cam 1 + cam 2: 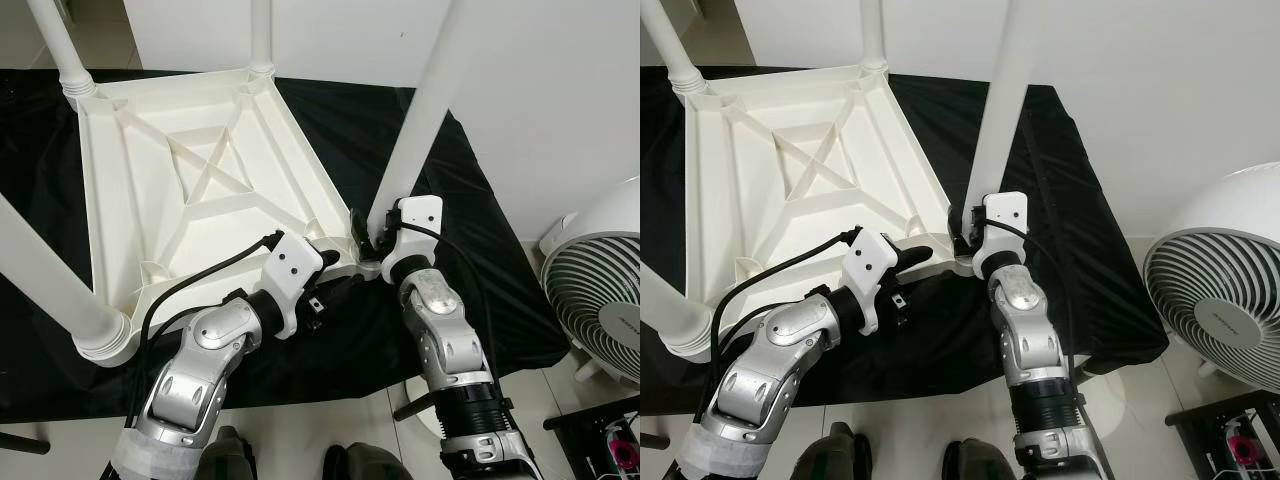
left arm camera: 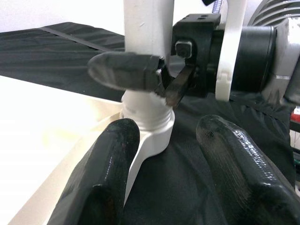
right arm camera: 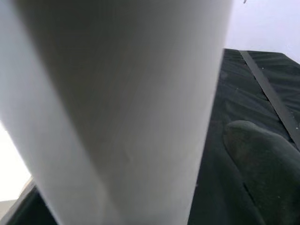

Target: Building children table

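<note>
The white plastic table (image 1: 130, 170) lies upside down on a black cloth, legs pointing up. My right gripper (image 1: 369, 236) is open around the near right leg (image 1: 425, 110) just above its socket (image 2: 146, 123) at the table's corner. In the right wrist view that leg (image 3: 117, 103) is pressed close, with one black finger (image 3: 265, 161) beside it. My left gripper (image 2: 168, 161) is open, low at the same corner from the near side. Its fingers (image 2: 105, 180) stand apart on either side of the socket's flange, holding nothing.
Three other white legs stand at the far left (image 1: 55, 40), far middle (image 1: 262, 30) and near left (image 1: 45, 285) corners. The black cloth (image 1: 470, 190) covers the work table under the white table. A white fan (image 1: 600, 290) stands to the right near a white wall.
</note>
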Controlling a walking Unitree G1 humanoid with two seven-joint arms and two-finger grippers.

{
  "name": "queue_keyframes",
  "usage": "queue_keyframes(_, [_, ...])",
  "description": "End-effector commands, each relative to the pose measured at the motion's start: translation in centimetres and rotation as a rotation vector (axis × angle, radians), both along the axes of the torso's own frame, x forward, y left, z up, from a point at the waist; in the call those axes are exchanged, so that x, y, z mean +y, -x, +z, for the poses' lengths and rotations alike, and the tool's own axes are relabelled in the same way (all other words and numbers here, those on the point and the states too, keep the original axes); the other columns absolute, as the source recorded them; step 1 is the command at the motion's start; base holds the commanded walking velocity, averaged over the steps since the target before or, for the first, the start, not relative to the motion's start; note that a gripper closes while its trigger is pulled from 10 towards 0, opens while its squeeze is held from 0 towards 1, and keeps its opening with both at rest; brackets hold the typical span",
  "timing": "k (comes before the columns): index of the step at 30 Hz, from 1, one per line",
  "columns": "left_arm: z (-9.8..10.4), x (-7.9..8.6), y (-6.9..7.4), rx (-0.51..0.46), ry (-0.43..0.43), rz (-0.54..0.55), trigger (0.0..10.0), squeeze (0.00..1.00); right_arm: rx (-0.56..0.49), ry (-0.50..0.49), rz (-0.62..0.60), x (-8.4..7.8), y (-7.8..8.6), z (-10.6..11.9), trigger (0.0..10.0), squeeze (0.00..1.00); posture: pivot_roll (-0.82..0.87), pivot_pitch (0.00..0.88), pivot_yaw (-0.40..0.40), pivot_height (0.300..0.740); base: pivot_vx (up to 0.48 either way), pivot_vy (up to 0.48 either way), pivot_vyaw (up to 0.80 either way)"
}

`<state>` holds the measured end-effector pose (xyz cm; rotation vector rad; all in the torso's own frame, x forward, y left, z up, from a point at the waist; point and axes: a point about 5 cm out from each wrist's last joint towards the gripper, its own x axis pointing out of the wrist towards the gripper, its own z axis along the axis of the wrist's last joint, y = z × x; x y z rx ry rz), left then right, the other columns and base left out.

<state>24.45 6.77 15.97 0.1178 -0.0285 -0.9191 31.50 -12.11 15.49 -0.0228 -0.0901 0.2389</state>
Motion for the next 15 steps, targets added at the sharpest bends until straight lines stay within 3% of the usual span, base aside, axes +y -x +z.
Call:
queue_keyframes(1, [-0.1,0.0,-0.1,0.009,0.002,0.051,10.0,0.00,-0.013,0.001,0.005,-0.6,-0.4,0.6,10.0,1.00,0.01,0.066,-0.080,0.740,0.000,0.000,0.00])
queue_keyframes(3, [-0.1,0.0,-0.1,0.009,0.004,0.052,10.0,0.00,-0.010,0.043,0.086,-0.8,-0.7,0.7,10.0,1.00,0.01,0.066,-0.079,0.740,0.000,0.000,0.00])
queue_keyframes(4, [-0.1,0.0,-0.1,0.008,0.004,0.053,10.0,0.00,-0.014,0.070,0.133,-0.8,-0.8,0.8,10.0,0.85,0.01,0.066,-0.079,0.740,0.000,0.000,0.00])
queue_keyframes(5, [-0.1,0.0,-0.1,0.009,0.003,0.054,10.0,0.00,-0.020,0.104,0.161,-0.9,-0.8,0.9,10.0,0.00,0.01,0.067,-0.077,0.740,0.000,0.000,0.00])
queue_keyframes(10, [-0.1,0.0,-0.1,0.009,0.002,0.053,10.0,0.00,-0.026,0.124,0.253,-0.5,-0.8,1.0,10.0,0.00,0.01,0.068,-0.075,0.740,0.000,0.000,0.00])
queue_keyframes(13, [0.0,0.1,-0.2,0.007,0.002,0.054,10.0,0.00,-0.064,0.203,0.449,0.6,-0.1,1.0,10.0,0.00,0.01,0.071,-0.072,0.740,0.000,0.000,0.00])
queue_keyframes(15, [0.0,0.1,-0.2,0.006,0.003,0.055,10.0,0.00,-0.063,0.210,0.501,0.8,0.1,1.0,10.0,0.00,0.02,0.075,-0.074,0.740,0.000,0.000,0.00])
